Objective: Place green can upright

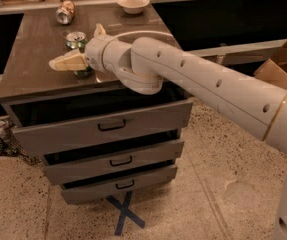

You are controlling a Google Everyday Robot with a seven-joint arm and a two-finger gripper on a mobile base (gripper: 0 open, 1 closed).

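Observation:
The green can (76,40) stands upright on the dark cabinet top (33,49), its silver top facing up. My gripper (83,47) is at the can, with the arm reaching in from the right. The fingers are spread open. The near finger (67,62) crosses in front of the can's lower body. The far finger (99,31) sticks up just right of the can. The can's lower edge shows below the near finger.
An orange-tan can (65,11) lies on its side at the back left of the top. A white bowl (133,4) sits at the back. The cabinet's three drawers (110,126) are slightly pulled out. A blue tape X (125,214) marks the floor. A cardboard box (283,64) stands at right.

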